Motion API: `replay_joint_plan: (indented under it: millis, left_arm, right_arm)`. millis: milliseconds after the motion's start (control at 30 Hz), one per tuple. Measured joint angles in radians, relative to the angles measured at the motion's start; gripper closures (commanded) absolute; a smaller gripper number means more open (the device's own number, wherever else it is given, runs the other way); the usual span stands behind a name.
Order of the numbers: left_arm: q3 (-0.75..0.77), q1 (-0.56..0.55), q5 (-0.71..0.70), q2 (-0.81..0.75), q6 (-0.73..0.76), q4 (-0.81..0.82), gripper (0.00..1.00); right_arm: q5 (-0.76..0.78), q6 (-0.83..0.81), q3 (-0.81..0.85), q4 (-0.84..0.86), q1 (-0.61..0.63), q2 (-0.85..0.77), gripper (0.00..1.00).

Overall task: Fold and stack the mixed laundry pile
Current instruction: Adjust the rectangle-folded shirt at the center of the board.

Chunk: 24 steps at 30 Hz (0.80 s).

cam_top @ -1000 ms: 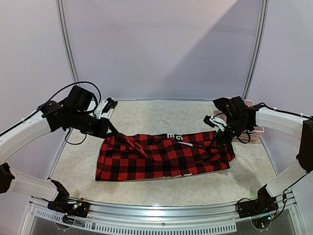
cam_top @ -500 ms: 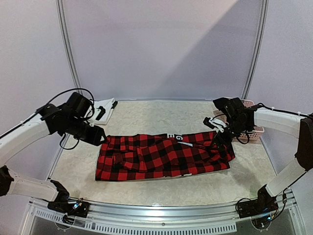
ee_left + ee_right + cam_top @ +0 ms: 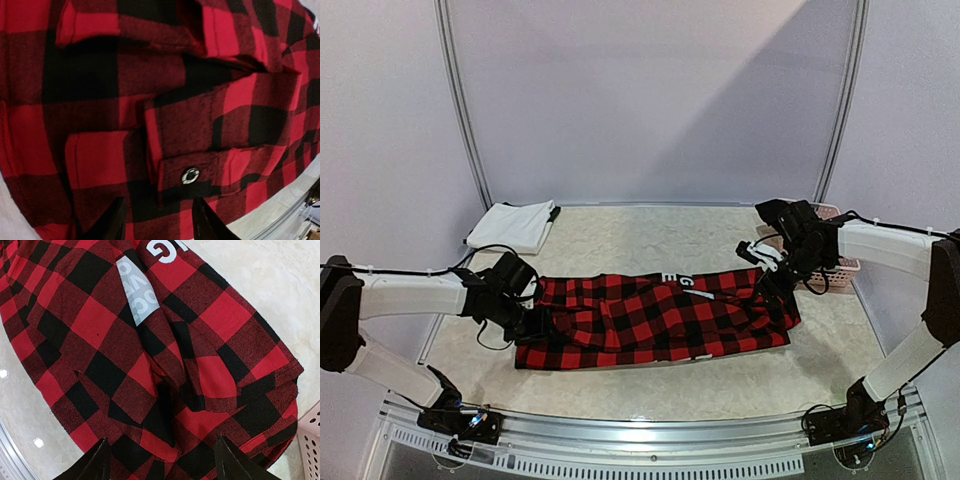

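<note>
Since flannel shirt [image 3: 655, 320] lies flat on table [image 3: 620, 235], part folded: judged soft, light, limp; take by hem corners, both ends. L gripper [image 3: 159, 217] over left end, fingers apart, holding nothing. R gripper [image 3: 165, 465] over right end, spread wide, empty.

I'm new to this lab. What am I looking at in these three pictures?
Two white robot arms are bolted at the near edge of a table; each ends in a two-finger gripper. The wide picture comes from a fixed camera above and behind them. The close-ups come from wrist cameras; the dark prongs at the bottom are each arm's own fingers. On the table lies a red-and-black checked shirt. A folded white cloth sits at the far left, a pink basket at the right. The left gripper is at the shirt's left end, the right gripper over its right end. Both are open; neither holds anything.
</note>
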Motion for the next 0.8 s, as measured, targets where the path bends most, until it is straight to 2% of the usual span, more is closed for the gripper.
replay_joint_plan:
  millis: [267,333,467,567,800]
  left_arm:
    - [-0.001,0.003,0.034,0.064,-0.057,0.163,0.63]
    - [0.002,0.006,0.037,0.09,-0.06,0.173,0.69]
    - [0.013,0.011,0.039,0.115,-0.061,0.176,0.89]
    - [0.029,0.012,0.024,0.1,-0.049,0.147,1.0]
    - [0.109,0.013,-0.038,-0.088,0.0,0.013,1.0]
  right_arm:
    - [-0.001,0.0,0.0,-0.001,0.0,0.007,0.29]
    - [-0.001,0.0,0.0,-0.002,0.0,0.007,0.29]
    - [-0.002,0.0,0.0,-0.002,0.0,0.007,0.29]
    - [-0.003,0.0,0.0,-0.003,0.0,0.007,0.29]
    - [-0.004,-0.001,0.0,-0.003,0.0,0.011,0.29]
